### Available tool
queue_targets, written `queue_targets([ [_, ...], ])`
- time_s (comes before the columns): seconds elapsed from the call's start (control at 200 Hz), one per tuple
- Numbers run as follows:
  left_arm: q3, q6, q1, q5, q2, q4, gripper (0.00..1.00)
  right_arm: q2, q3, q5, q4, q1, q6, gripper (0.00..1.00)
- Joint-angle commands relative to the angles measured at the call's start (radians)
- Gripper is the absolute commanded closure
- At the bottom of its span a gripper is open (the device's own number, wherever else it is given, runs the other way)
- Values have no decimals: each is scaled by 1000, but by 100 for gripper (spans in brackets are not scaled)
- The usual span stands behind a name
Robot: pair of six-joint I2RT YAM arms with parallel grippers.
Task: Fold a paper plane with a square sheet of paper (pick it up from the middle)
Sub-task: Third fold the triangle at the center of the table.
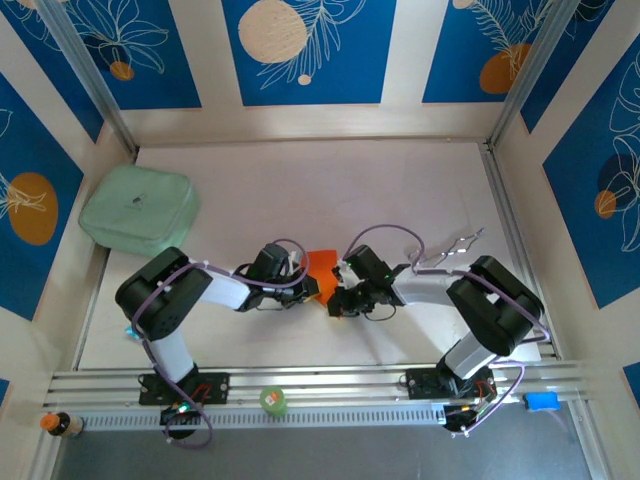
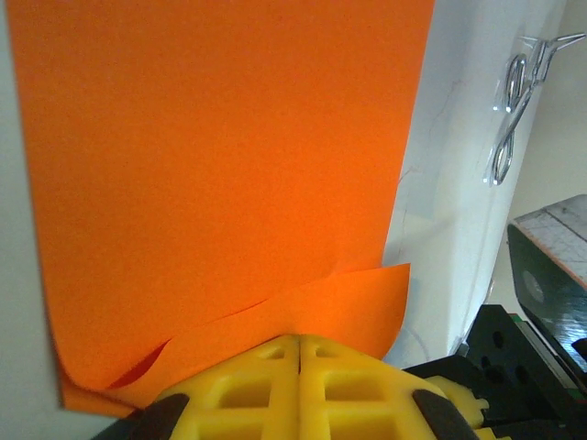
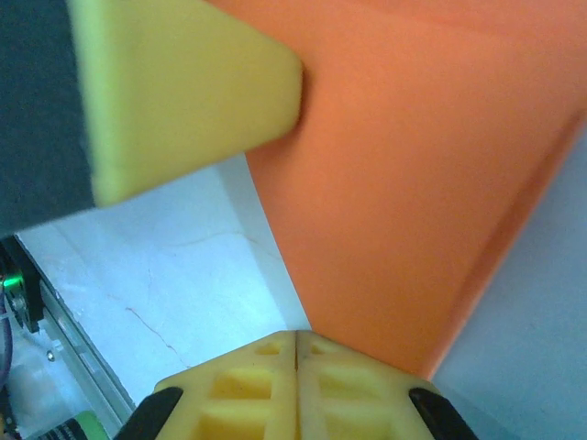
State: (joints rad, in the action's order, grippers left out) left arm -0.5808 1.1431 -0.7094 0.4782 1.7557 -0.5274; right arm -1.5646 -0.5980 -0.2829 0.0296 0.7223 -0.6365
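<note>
Both claws have their fingers pressed tight together. The left claw [image 2: 300,341] meets a turned-up flap at the near edge of the square sheet of paper [image 2: 220,165], and the right claw [image 3: 295,335] touches its creased edge. I cannot tell whether either pinches it. The sheet lies mid-desk [image 1: 300,190] between them, with a pale green pad [image 1: 138,210] well apart at the far left.

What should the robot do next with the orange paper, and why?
Probably press the flap flat against the table. The left pincer and right pincer both look shut on the orange paper, and the flap by the left one curls up, not yet creased.
</note>
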Motion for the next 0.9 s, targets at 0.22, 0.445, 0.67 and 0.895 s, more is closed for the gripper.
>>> queue_targets([
  [0.22,11,-25,-3,-34,42,86,100,107,144,-42,-23,-20,-106,93],
  [0.445,10,-28,-4,-36,36,89,100,205,44,-98,76,-35,-100,93],
  [0.67,5,-27,-4,-30,44,84,100,52,-92,-90,89,-36,-63,93],
  [0.895,2,-30,-4,-28,41,89,100,-88,-152,-55,141,-41,-56,94],
])
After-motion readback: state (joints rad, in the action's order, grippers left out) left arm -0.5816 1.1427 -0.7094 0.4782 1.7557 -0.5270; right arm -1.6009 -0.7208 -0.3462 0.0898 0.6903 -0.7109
